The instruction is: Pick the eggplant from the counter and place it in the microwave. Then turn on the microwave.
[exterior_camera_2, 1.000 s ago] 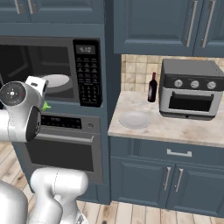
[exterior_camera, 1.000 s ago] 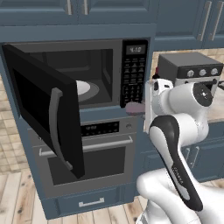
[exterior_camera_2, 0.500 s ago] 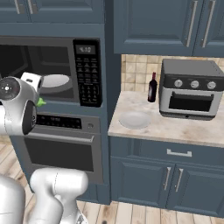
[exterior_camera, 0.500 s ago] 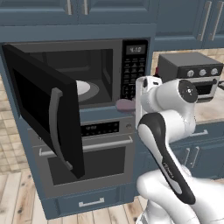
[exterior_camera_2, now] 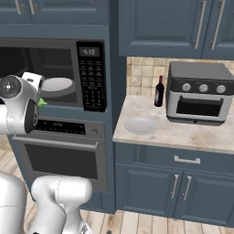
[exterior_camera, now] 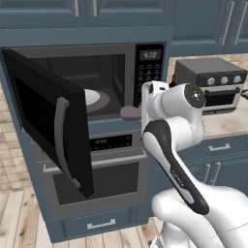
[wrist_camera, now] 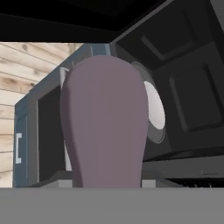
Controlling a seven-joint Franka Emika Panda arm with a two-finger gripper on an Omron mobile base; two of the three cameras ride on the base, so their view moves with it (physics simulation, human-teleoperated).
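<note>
Black glass microwave door (exterior_camera: 53,126) swung wide open at left. White turntable (exterior_camera: 94,98) inside the big black built-in microwave (exterior_camera: 121,63). Dull purple elongated eggplant (exterior_camera: 130,113) clasped in the gripper (exterior_camera: 140,111), hovering at the cavity's front edge, right of the turntable. Grey toaster oven (exterior_camera_2: 201,93) far right.

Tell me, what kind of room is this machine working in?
A kitchen, a computer-rendered one by the look of it. A built-in microwave with its door swung open sits above a wall oven, and a toaster oven and a bottle stand on a stone counter over blue-grey cabinets.
</note>
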